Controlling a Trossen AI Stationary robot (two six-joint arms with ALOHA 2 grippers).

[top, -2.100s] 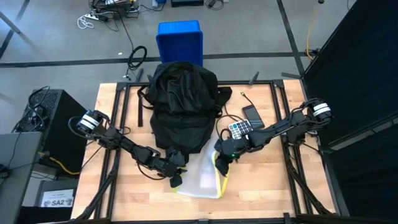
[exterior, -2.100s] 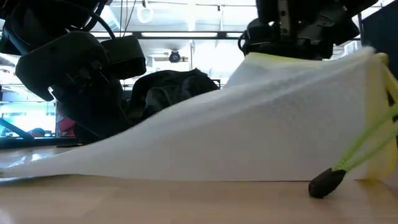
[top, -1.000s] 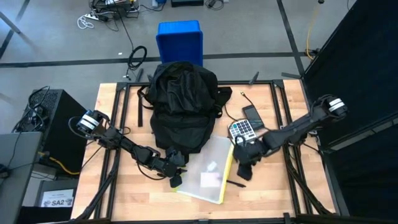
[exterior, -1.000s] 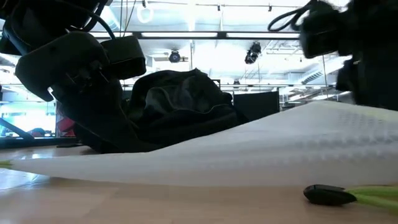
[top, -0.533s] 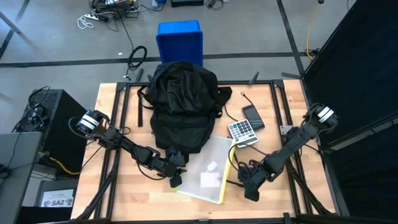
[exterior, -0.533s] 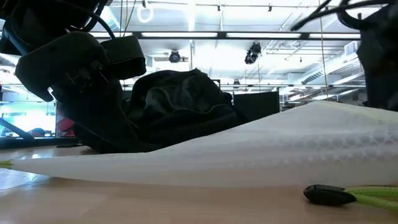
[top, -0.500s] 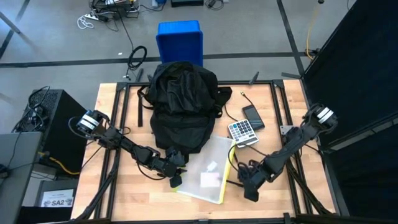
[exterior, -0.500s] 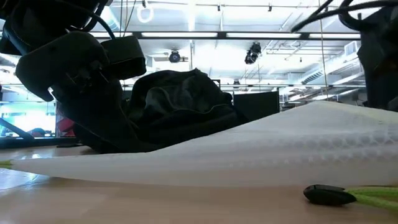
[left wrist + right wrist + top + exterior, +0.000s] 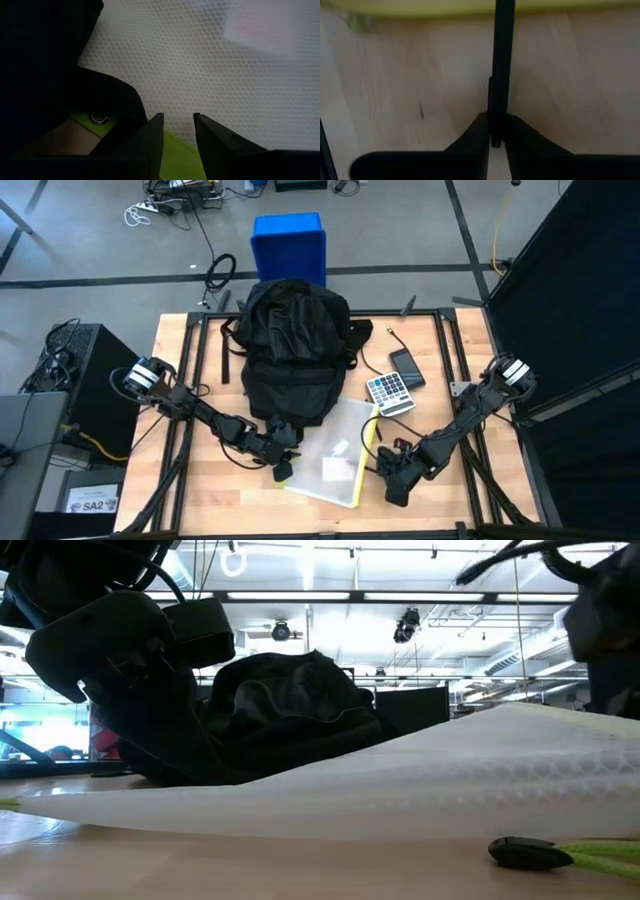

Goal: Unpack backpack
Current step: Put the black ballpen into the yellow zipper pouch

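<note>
The backpack [image 9: 293, 350] is lying at the table's [image 9: 180, 490] far middle, with a mesh pouch [image 9: 335, 465], a calculator [image 9: 389, 393] and a phone [image 9: 405, 365] lying out beside it. The left gripper [image 9: 175, 131] is hanging narrowly parted over the pouch's corner, while the right gripper [image 9: 494, 131] is pinching a thin black pen [image 9: 501, 55] against the wood just beside the pouch. The step in hand is probably collecting that pen, so the next move calls for a clean lift.

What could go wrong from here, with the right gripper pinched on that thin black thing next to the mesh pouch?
1. The right gripper is shut on the thin black pen only at its end, so it may pivot or slip when lifted.
2. The pen lies close beside the mesh pouch's yellow edge; a lift could snag or drag the pouch.
3. The left gripper straddles the pouch's corner beside the backpack; pulling from both sides could tug the pouch.
</note>
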